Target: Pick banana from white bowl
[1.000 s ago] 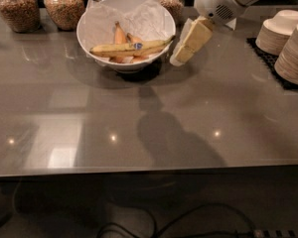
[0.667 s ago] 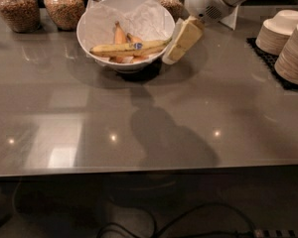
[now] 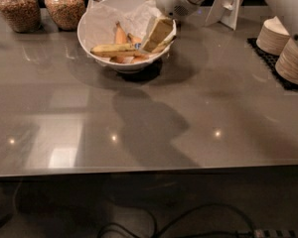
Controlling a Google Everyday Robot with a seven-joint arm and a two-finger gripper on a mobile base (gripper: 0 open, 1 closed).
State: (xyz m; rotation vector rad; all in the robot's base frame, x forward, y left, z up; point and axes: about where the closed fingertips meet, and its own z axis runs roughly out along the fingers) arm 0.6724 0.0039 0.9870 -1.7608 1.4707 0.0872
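Note:
The white bowl (image 3: 92, 33) with crumpled white paper lining stands at the back of the grey table. The banana (image 3: 113, 48), long and yellow with brown speckles, lies across the bowl's front, stem end to the left. Shorter orange-tinted fruits (image 3: 120, 33) lie behind it. My gripper (image 3: 157, 34), cream coloured on a white arm that reaches in from the upper right, hangs inside the bowl's right side, right over the banana's right half, which it partly hides. I see nothing lifted.
Two jars of brown grains (image 3: 18, 6) (image 3: 64, 4) stand left of the bowl at the back. Stacks of small cream bowls (image 3: 292, 61) sit on a black mat at the right edge. A white stand (image 3: 227, 9) is at the back right. Cables lie under the table.
My gripper has moved left, from beside the bowl's right rim to inside the bowl over the banana's right half. The banana and bowl have not moved.

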